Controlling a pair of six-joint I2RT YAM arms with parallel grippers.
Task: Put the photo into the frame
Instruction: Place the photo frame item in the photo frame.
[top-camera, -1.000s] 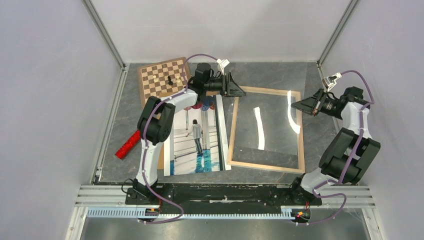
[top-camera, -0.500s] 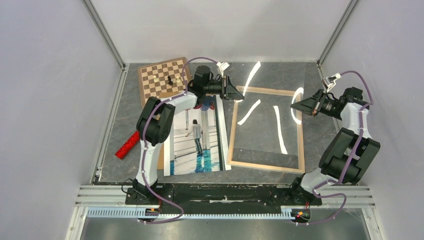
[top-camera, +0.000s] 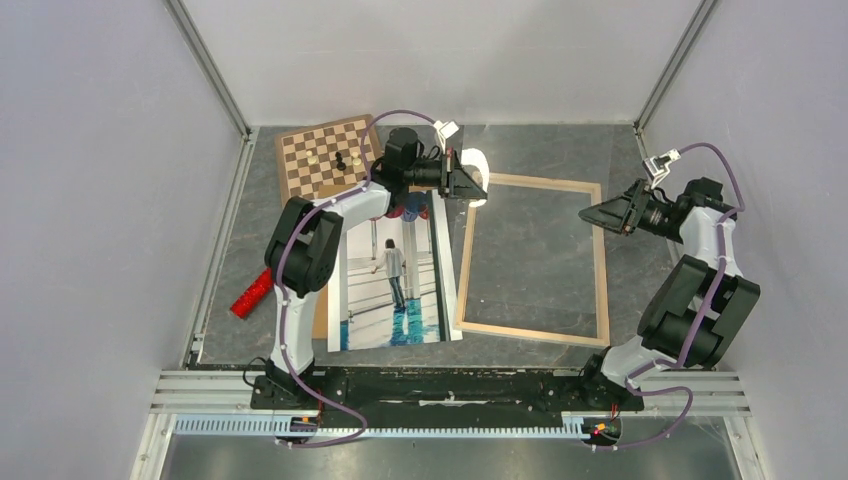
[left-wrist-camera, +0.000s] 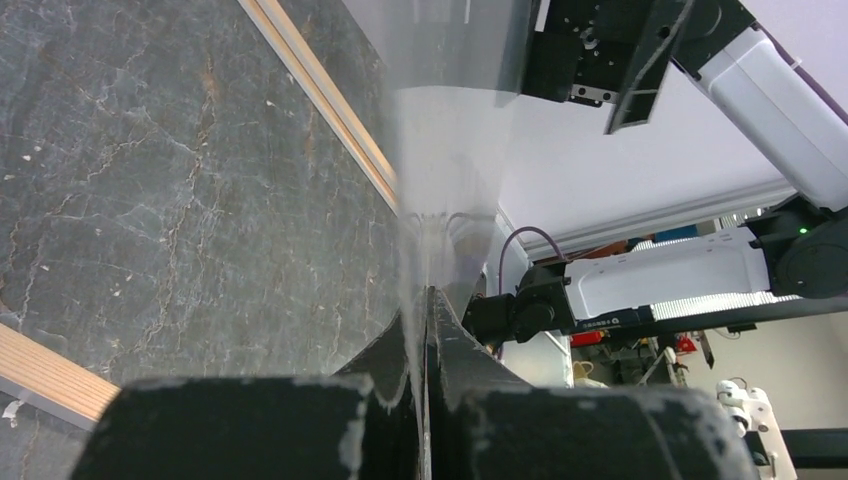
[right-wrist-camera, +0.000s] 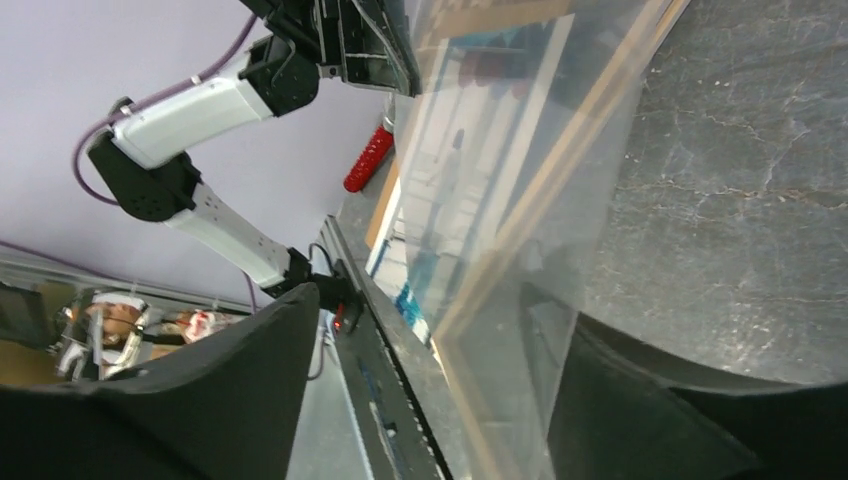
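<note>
- L end effector (top-camera: 470, 181) — pinched fully shut on edge of a clear sheet (right-wrist-camera: 510, 180), at far-left corner of frame (top-camera: 530, 334).
- R end effector (top-camera: 592, 212) — jaws apart, sheet's edge betw. its fingers; hovered by frame's right bar, near far corner.
- Frame lay flat on tabletop (top-camera: 530, 150), dark stone visible inside it.
- Photo (top-camera: 395, 275) lay face up just left of frame, beside its left bar; not in frame.
- Chessboard (top-camera: 325, 158) at far left, behind photo.

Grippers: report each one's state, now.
Left gripper: shut on the thin clear plastic sheet.
Right gripper: open, the sheet's edge standing between its fingers.
</note>
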